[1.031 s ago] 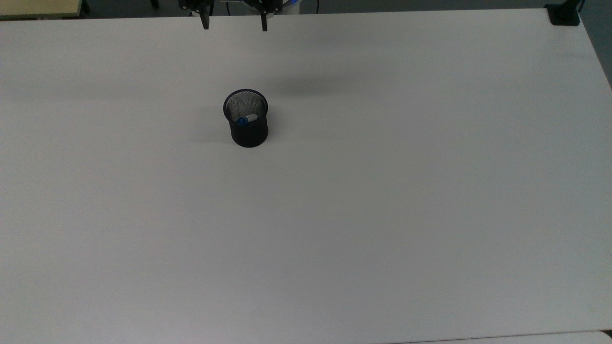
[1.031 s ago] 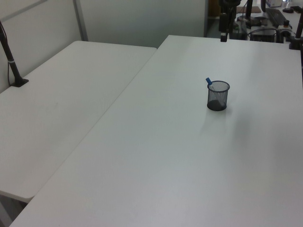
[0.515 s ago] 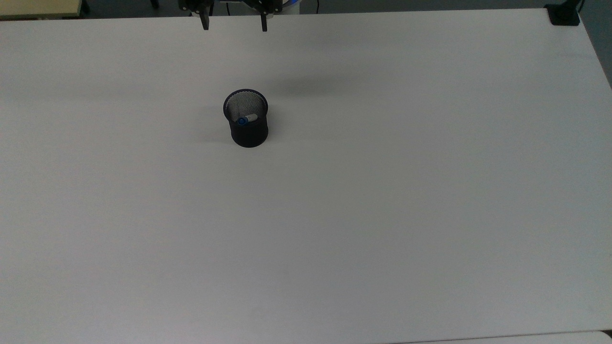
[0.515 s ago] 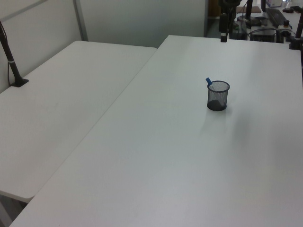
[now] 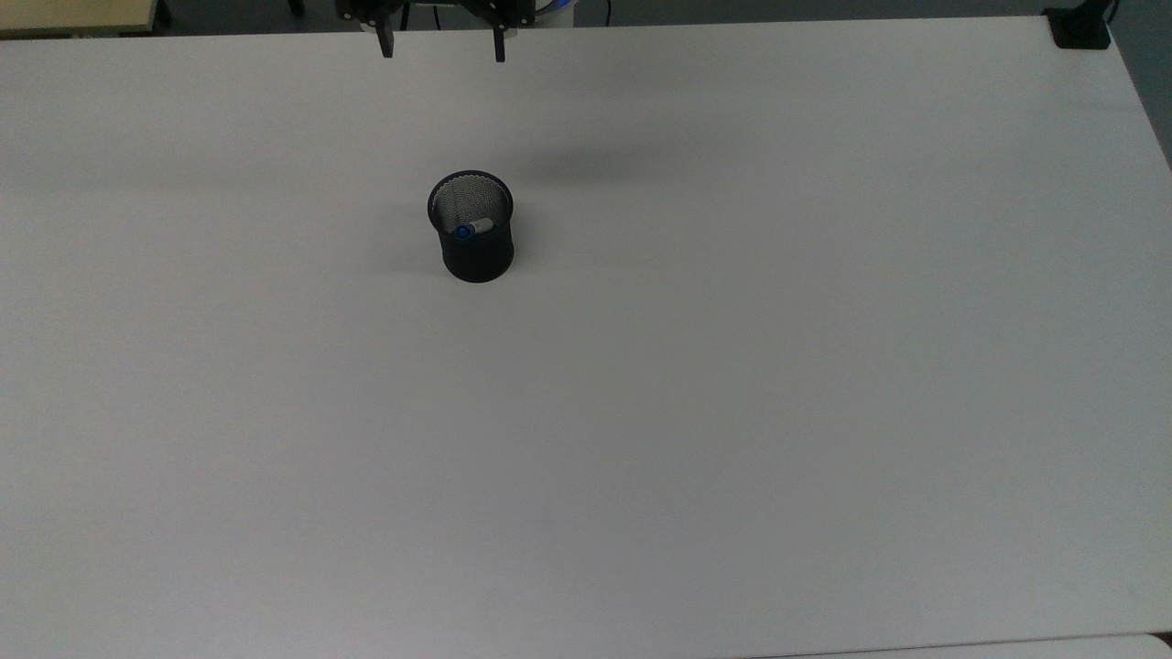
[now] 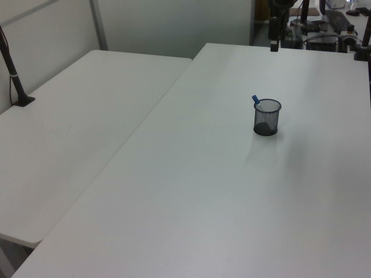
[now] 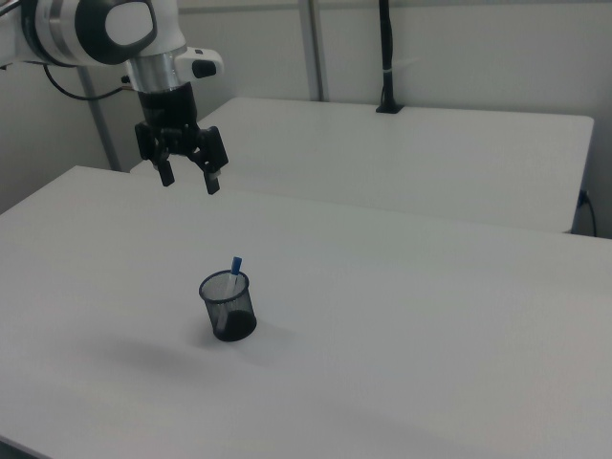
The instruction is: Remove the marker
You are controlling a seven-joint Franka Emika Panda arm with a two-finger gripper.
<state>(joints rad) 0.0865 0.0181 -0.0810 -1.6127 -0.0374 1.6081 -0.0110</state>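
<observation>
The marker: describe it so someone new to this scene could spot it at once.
On the big white table stands a single black mesh cup. The marker leans inside it against the rim, a thin white pen; its blue cap pokes above the rim, the one spot of colour there.

A plain white table (image 5: pixel 732 412) carries one black mesh cup (image 5: pixel 476 252), standing upright on its surface.
</observation>
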